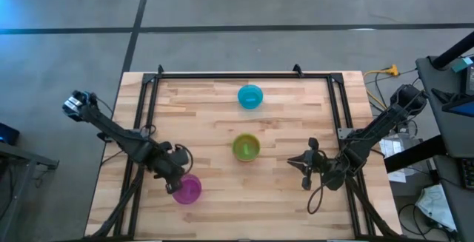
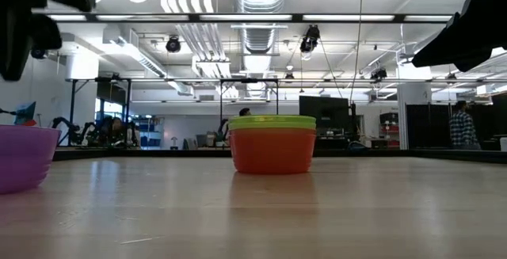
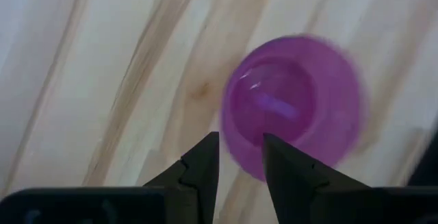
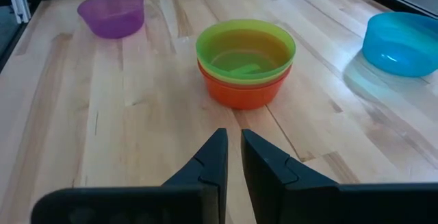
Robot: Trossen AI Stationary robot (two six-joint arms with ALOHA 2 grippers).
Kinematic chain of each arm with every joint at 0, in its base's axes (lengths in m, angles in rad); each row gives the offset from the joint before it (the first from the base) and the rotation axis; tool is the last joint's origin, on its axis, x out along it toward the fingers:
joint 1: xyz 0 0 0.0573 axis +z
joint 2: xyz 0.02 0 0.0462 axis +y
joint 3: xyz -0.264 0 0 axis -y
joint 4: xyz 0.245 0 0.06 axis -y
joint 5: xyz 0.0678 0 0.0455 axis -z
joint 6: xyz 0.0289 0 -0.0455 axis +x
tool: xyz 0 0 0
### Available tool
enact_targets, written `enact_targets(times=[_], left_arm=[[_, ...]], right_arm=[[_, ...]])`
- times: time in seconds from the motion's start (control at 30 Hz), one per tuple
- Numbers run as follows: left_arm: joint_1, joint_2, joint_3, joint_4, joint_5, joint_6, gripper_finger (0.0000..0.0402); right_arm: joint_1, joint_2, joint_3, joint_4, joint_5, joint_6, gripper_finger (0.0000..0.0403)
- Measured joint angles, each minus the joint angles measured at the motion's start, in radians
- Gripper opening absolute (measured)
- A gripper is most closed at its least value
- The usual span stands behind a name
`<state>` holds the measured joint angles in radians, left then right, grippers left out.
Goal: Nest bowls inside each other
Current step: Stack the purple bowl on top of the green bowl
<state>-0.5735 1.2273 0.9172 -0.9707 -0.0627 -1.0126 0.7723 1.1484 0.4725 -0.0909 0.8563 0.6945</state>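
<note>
A purple bowl (image 1: pixel 188 189) stands upright on the table near the front left; it also shows in the low view (image 2: pixel 24 158) and the left wrist view (image 3: pixel 294 104). My left gripper (image 1: pixel 175 183) hovers above its rim, fingers (image 3: pixel 241 138) a little open and pointing down, touching nothing. A green bowl (image 4: pixel 245 46) sits nested in an orange bowl (image 4: pixel 243 94) at mid-table (image 1: pixel 246 147). A blue bowl (image 1: pixel 250 96) stands alone at the far middle. My right gripper (image 4: pixel 235 138) is shut and empty, to the right of the stack (image 1: pixel 300 162). Pink bowl not in view.
A dark metal frame (image 1: pixel 244 74) runs along the table's far edge and sides. Bare wood lies between the stack and both grippers. A person (image 2: pixel 459 124) stands far off in the room behind the table.
</note>
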Motion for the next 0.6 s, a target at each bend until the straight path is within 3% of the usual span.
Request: enact_targets(times=[0.6], left_arm=[[0.0, 0.218, 0.041, 0.024, 0.017, 0.168, 0.0095]], right_arm=[[0.0, 0.0, 0.0, 0.0, 0.008, 0.0, 0.0038]])
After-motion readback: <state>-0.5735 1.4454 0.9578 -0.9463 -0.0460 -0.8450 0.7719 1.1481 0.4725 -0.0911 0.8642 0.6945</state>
